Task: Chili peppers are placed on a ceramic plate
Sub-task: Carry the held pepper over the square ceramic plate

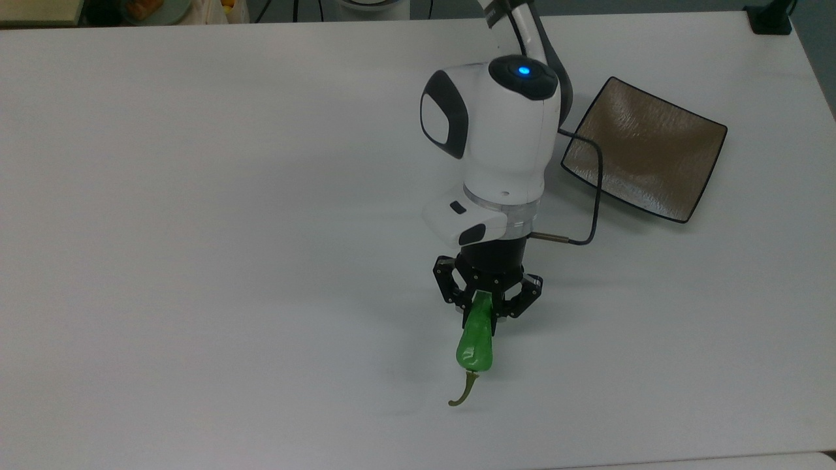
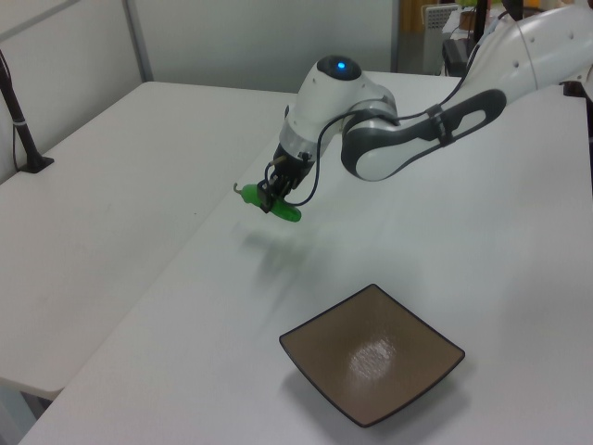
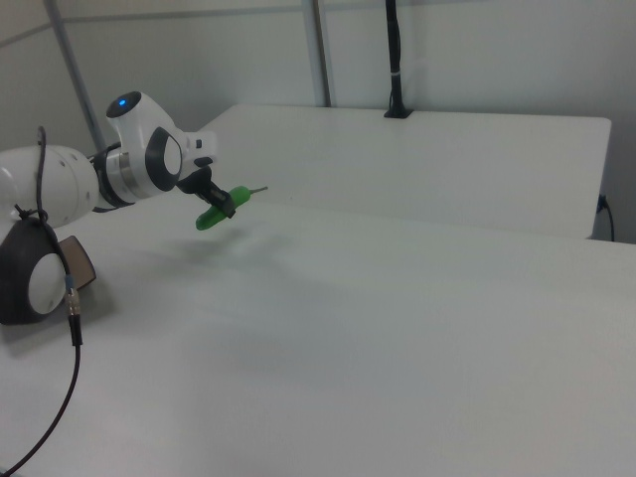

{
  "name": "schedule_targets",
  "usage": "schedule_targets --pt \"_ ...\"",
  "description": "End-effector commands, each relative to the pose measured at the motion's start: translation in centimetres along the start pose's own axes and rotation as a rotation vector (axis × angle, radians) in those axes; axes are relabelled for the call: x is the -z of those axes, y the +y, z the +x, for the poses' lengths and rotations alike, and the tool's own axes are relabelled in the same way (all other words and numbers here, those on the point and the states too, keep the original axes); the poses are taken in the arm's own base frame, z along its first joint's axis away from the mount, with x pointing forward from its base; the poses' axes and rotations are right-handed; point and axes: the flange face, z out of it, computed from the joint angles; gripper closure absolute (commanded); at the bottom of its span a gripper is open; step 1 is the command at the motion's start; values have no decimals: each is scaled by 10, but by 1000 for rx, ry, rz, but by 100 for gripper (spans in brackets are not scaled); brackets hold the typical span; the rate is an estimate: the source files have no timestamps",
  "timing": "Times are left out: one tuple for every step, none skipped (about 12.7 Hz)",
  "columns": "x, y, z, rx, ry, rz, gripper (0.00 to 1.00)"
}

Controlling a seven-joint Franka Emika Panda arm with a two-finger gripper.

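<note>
The green chili pepper [image 1: 475, 344] hangs above the white table, its curled stem pointing toward the top view's bottom edge. My gripper [image 1: 485, 307] is shut on the pepper's middle. In the left view the gripper [image 2: 273, 197] holds the pepper [image 2: 289, 214] well off the table, with its shadow below. The right view has the gripper [image 3: 221, 204] holding the pepper [image 3: 207, 221] tilted in the air. The square brownish-grey ceramic plate [image 1: 643, 149] with a thin black rim lies bare at the top view's right, beside the arm; the plate [image 2: 371, 352] is near the left view's bottom.
A black cable [image 1: 591, 196] loops from the wrist toward the plate's corner. A second white table [image 2: 111, 158] with a black post [image 2: 20, 120] adjoins on the left view's left. A black clamp [image 1: 771, 19] sits at the table's far right corner in the top view.
</note>
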Motion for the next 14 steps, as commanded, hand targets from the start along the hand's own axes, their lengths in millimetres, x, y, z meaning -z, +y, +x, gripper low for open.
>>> schedule_targets --pt "59 6 -16 -13 -27 22 74" --pt "69 3 -21 -24 -35 28 74" --pt "75 3 -25 -30 -38 29 74" --pt "81 1 -28 -32 -43 32 74" --pt "88 -5 -37 -36 -59 40 74" --pt "96 -13 -49 -25 -70 47 74" --pt "107 -21 -59 -23 -77 55 74" --pt "119 -29 -68 -25 -80 65 74" --pt "130 -38 -77 -30 -84 77 74" --pt "142 -45 -85 -38 -86 86 74" --pt "152 -54 -100 -35 -96 96 74" --pt "161 -63 -114 -29 -105 102 74" --pt "167 -70 -124 -35 -114 107 74" --pt "169 -79 -136 -38 -137 102 74"
